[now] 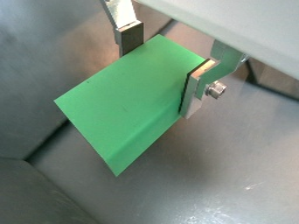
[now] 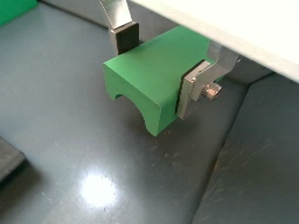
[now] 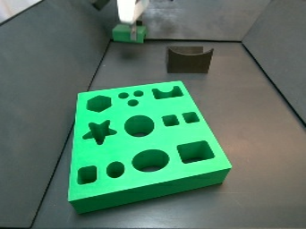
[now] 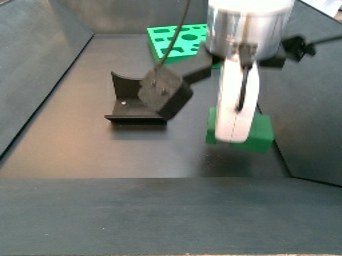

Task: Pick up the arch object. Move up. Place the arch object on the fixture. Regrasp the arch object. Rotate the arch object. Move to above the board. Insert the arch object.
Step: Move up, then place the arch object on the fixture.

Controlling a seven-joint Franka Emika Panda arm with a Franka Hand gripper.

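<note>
We see the hand (image 2: pixel 160 66) low over the dark floor (image 2: pixel 82 131), near a back corner of the enclosure, with its two silver fingers (image 2: pixel 198 87) set on opposite faces of the arch object (image 2: pixel 149 74). The dark pads press flat against the block on both sides, so the hand is closed on it.

The arch object is a plain green block with a smooth matte surface. In a wrist view its broad flat face (image 1: pixel 128 101) fills only part of the frame, an even green with crisp edges and no markings. In a wrist view from a different angle we make out a rounded, arch-shaped notch cut into its lower end, leaving two short legs on either side. The block appears to be held clear of the floor.

In a side view the hand (image 4: pixel 238 120) shows as a white body beneath a silver cylinder, with the green block (image 4: pixel 258 130) just visible behind it, clear of the floor. The fixture (image 4: pixel 144 97), dark and angular, stands near it, clearly apart from the block. In a side view the fixture (image 3: pixel 189 59) shows its curved dip on top.

The board (image 3: pixel 143 143), bright green with star, hexagon, round, square and arch cut-outs, lies flat, well apart from the arch object (image 3: pixel 127 34).
</note>
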